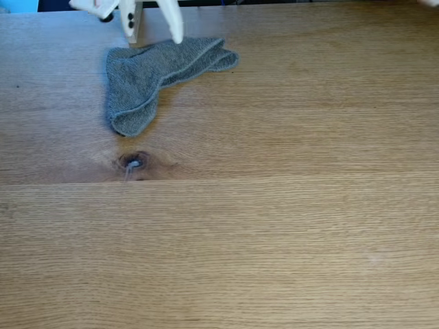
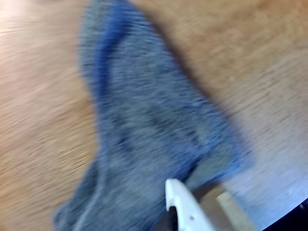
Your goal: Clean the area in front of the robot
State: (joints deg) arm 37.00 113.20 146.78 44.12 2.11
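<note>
so in the fixed view the oak tabletop [image 1: 288, 233] is filling pretty much the whole shot, and the small dark knot [image 1: 132, 163] is sitting well below the jaws, toward the near side of the picture. A grey cloth [image 1: 154, 77] is lying crumpled on the wood directly under and just below the jaws, one lobe hanging down toward the knot without reaching it, the other stretching off to the right of the jaws. The robot's white gripper [image 1: 152, 29] is poking in from the top edge, and its two flat white fingers are standing spread apart, so the jaws are looking open, with the right finger tip [image 1: 176, 31] sitting right at the cloth's top edge. Whether it's actually touching the fabric, can't tell.

The wrist view is blurry. The cloth [image 2: 149, 130] is taking up the middle, running from the top of the picture down to the bottom left, with bare wood [image 2: 38, 120] on both sides. One white finger [image 2: 185, 207] is coming in from the bottom edge, its tip right at the cloth's lower right corner
</note>
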